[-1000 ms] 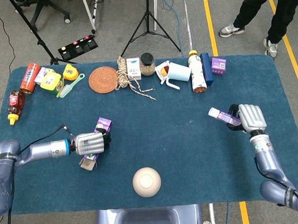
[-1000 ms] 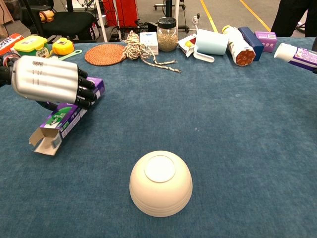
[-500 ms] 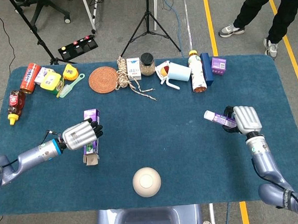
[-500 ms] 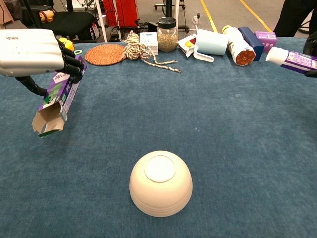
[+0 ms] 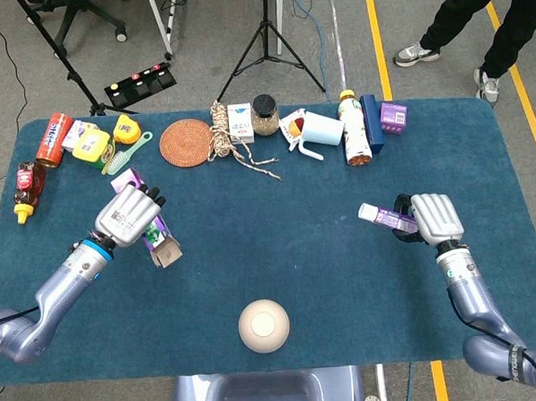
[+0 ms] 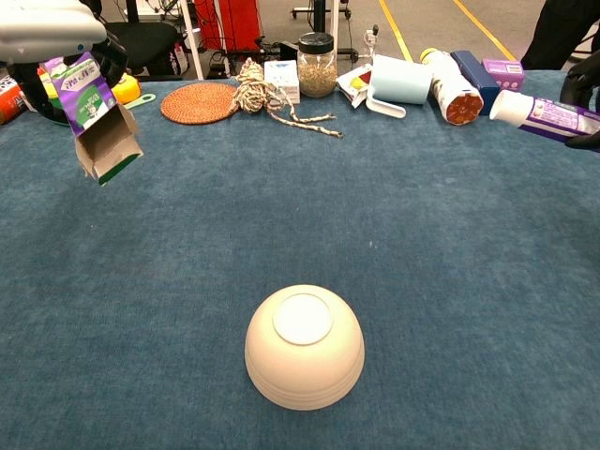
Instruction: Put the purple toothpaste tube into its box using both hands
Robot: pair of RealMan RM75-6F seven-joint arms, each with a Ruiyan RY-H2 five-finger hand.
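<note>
My left hand (image 5: pixel 125 214) grips the purple and green toothpaste box (image 5: pixel 153 235) and holds it off the table at the left. The box (image 6: pixel 94 117) tilts with its open brown end facing down toward the table middle; the left hand (image 6: pixel 52 23) shows at the chest view's top left corner. My right hand (image 5: pixel 433 217) holds the purple toothpaste tube (image 5: pixel 386 217) above the table at the right, white cap pointing left. In the chest view the tube (image 6: pixel 544 117) enters from the right edge, with dark fingers (image 6: pixel 579 80) around it.
A white upturned bowl (image 5: pixel 264 326) sits near the front middle. Along the back edge lie a woven coaster (image 5: pixel 185 142), rope (image 5: pixel 224 140), a small carton (image 5: pixel 240 121), a jar (image 5: pixel 264 113), a blue mug (image 5: pixel 323 128), bottles and boxes (image 5: pixel 372 123). A person's legs (image 5: pixel 474 19) stand behind the table.
My left hand lifted the box higher and turned it, so its open end now points toward the middle. My right hand moved the tube slightly left and lower in the head view.
</note>
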